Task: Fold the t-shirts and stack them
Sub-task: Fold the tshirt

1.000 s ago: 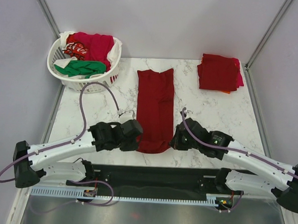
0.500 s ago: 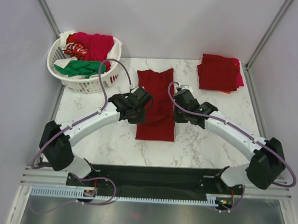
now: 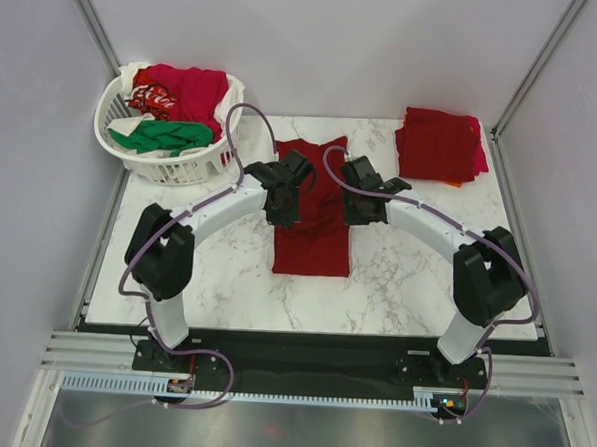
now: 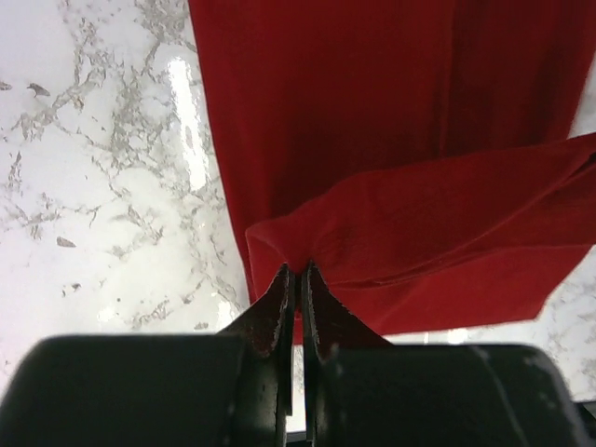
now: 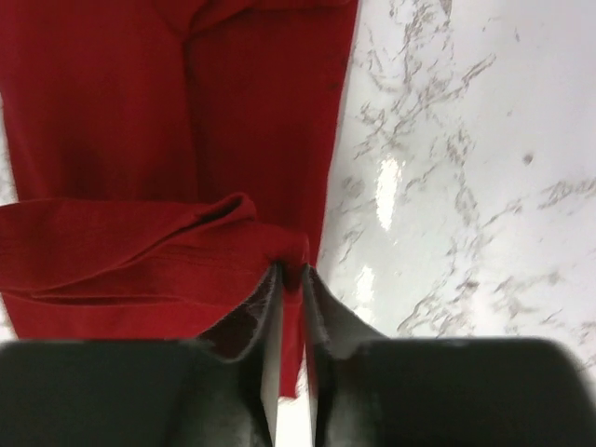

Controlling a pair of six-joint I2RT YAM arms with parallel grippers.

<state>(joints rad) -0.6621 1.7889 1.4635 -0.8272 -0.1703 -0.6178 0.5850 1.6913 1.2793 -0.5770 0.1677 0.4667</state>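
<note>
A dark red t-shirt [image 3: 313, 239] lies as a long strip in the middle of the marble table, its near end lifted and carried over the rest. My left gripper [image 3: 287, 211] is shut on the shirt's left corner [image 4: 279, 244]. My right gripper [image 3: 351, 208] is shut on the right corner [image 5: 284, 250]. The lifted edge hangs between them above the lower layer [image 4: 372, 93], which also shows in the right wrist view [image 5: 140, 102]. A stack of folded shirts [image 3: 438, 144], dark red over pink and orange, sits at the far right.
A white lattice basket [image 3: 196, 165] at the far left holds crimson [image 3: 190, 88], green [image 3: 163, 136] and white shirts. Bare marble [image 3: 187, 248] lies on both sides of the strip. Grey walls enclose the table.
Both grippers have carried the shirt's near end away from the table's front edge toward the far end, folding the strip over itself. Both arms are stretched further out.
</note>
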